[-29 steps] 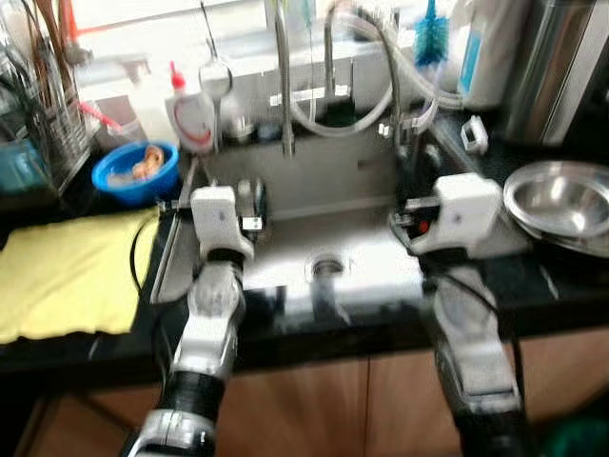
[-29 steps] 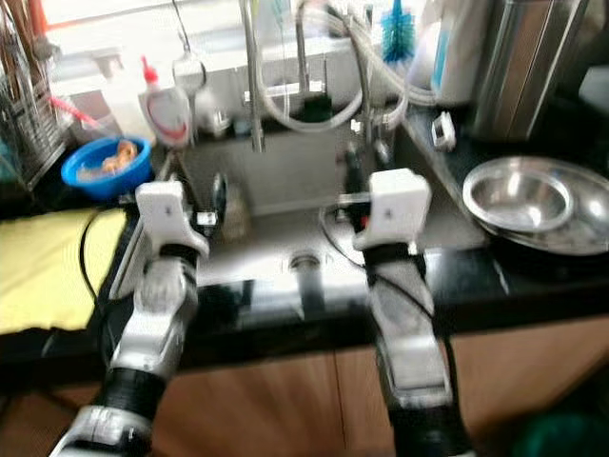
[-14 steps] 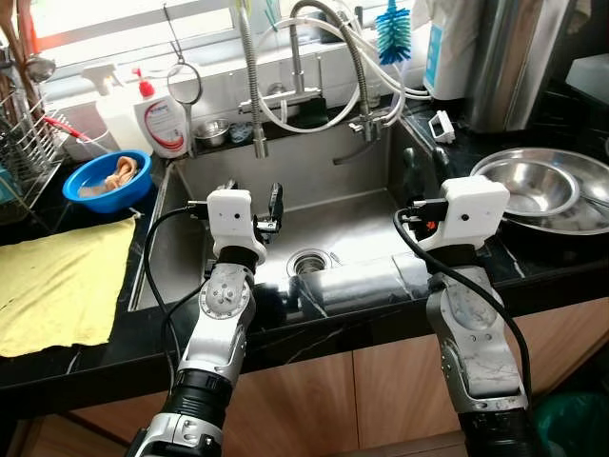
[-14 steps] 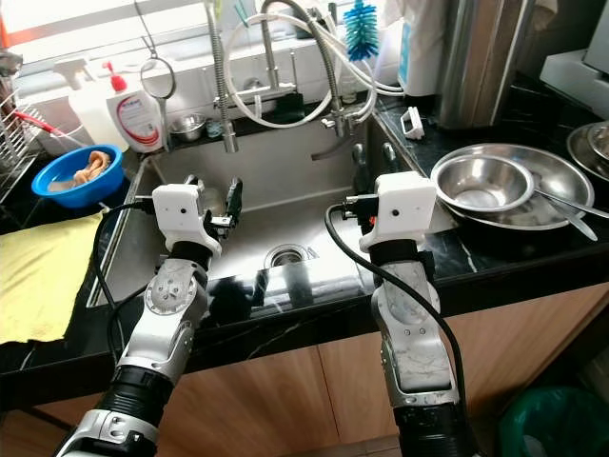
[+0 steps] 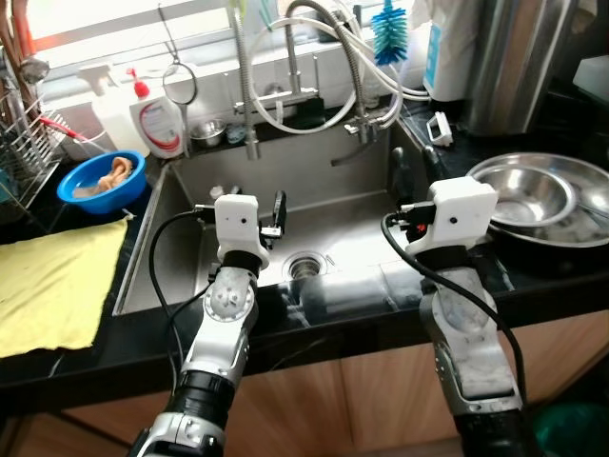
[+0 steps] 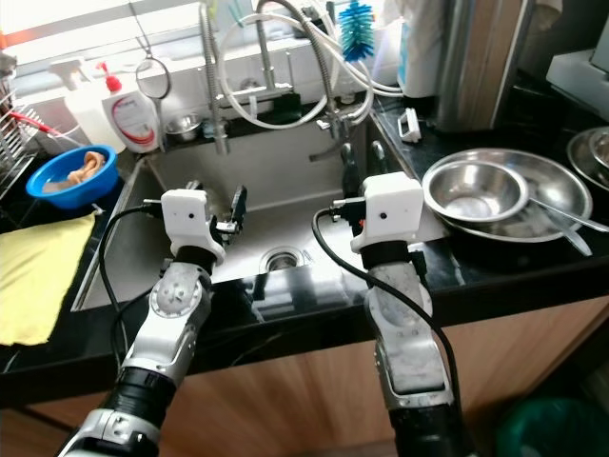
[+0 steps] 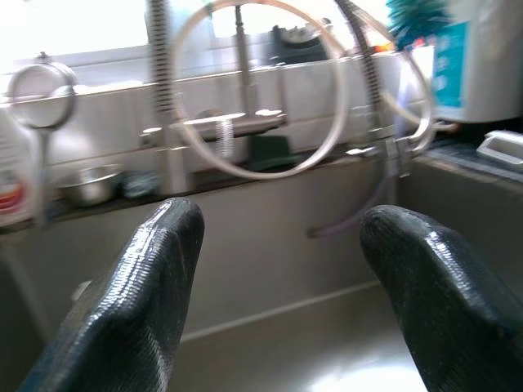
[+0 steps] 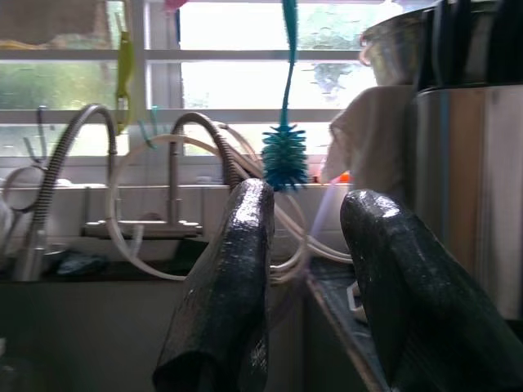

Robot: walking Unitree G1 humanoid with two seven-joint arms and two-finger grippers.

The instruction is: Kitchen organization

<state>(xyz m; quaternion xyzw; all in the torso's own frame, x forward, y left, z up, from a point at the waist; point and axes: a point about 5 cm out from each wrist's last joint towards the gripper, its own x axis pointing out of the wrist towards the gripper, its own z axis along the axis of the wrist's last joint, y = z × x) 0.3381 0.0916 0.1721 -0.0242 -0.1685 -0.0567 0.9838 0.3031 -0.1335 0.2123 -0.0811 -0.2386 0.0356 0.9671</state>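
Left gripper (image 7: 274,269) is held over the sink (image 5: 362,205) with its two black fingers (image 7: 131,302) spread wide and nothing between them; through the gap, the faucet (image 7: 237,122) and a coiled hose (image 7: 339,122) at the back wall are seen. Right gripper (image 8: 306,278) is held at the sink's right edge, its fingers (image 8: 229,286) parted by a narrower gap and likewise empty. In the right wrist view a teal bottle brush (image 8: 284,155) is seen hanging before the window, with a steel container (image 8: 474,188) at the side. The head views add what the wrist views lack: the drain (image 5: 306,266) in the bare sink floor between the two arms; a stack of steel bowls (image 5: 533,195) on the black counter (image 5: 533,276) to the right; on the left, a yellow cloth (image 5: 48,286), a blue bowl (image 5: 100,181) with something pale inside, and a soap bottle (image 5: 157,119) on the ledge. A dish rack (image 5: 24,143) is partly visible at far left.
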